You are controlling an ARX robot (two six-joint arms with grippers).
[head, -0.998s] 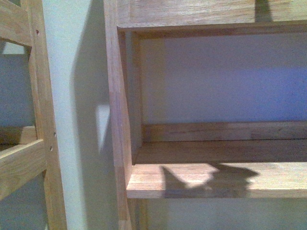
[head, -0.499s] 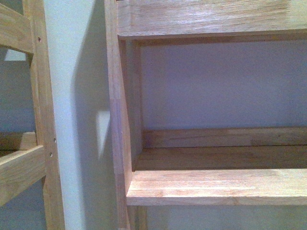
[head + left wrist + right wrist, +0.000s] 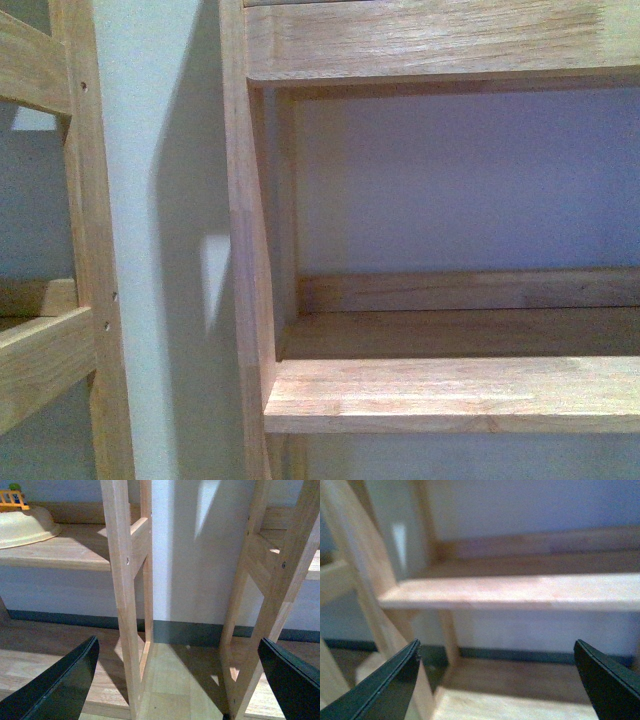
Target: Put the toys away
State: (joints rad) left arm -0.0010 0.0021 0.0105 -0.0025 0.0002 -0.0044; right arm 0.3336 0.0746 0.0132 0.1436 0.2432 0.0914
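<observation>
The front view shows 2 wooden shelf units: the right unit's shelf (image 3: 450,392) and part of the left unit (image 3: 60,340), with pale wall between them. No plush toy appears in any view. In the left wrist view a cream bowl (image 3: 25,526) sits on a shelf (image 3: 65,552), a small orange and green item (image 3: 12,497) at its far rim. The left gripper (image 3: 180,680) is spread wide, holding nothing. The right gripper (image 3: 495,680) is likewise spread wide before another shelf (image 3: 520,591).

Bowl (image 3: 25,526) on shelf (image 3: 65,552), apparently.
</observation>
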